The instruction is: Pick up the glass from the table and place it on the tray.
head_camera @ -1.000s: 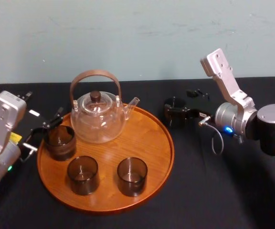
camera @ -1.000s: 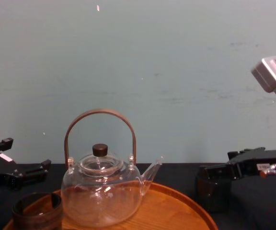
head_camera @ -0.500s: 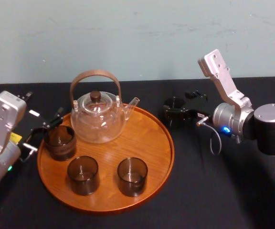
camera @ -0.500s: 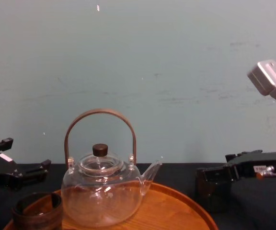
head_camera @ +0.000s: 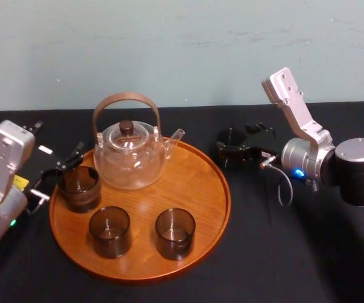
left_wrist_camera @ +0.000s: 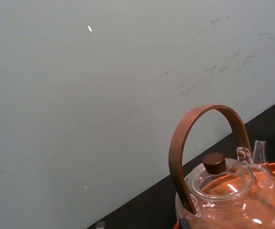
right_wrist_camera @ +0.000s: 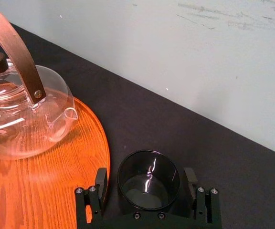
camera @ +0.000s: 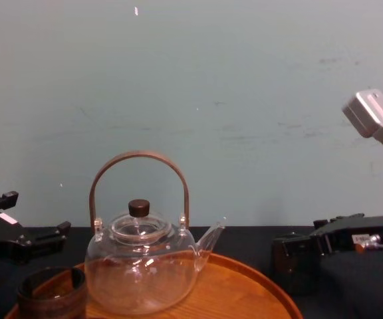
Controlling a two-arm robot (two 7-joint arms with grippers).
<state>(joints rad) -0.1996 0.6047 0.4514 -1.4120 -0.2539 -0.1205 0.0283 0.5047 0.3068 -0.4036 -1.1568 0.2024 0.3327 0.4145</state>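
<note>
The glass (right_wrist_camera: 148, 181), a short dark smoky tumbler, stands upright on the black table (head_camera: 283, 252) just right of the tray (head_camera: 223, 189). My right gripper (right_wrist_camera: 146, 187) is open around it, one finger (right_wrist_camera: 100, 183) on each side with a small gap to the glass wall. The head view shows the same glass (head_camera: 231, 145) inside the right gripper (head_camera: 234, 150), and in the chest view the glass (camera: 290, 266) sits low at the right. My left gripper (head_camera: 57, 175) rests open at the tray's left edge, beside a ribbed dark cup (head_camera: 79, 187).
On the round wooden tray stand a clear teapot (head_camera: 129, 154) with an arched brown handle, the ribbed cup and two smoky tumblers (head_camera: 110, 231) (head_camera: 175, 233). A pale wall (head_camera: 182, 50) closes off the back of the table. Bare black cloth lies in front of the right arm.
The right arm's wrist has shifted slightly while its gripper stays around the glass. The glass, the tray's items and the left arm have not moved.
</note>
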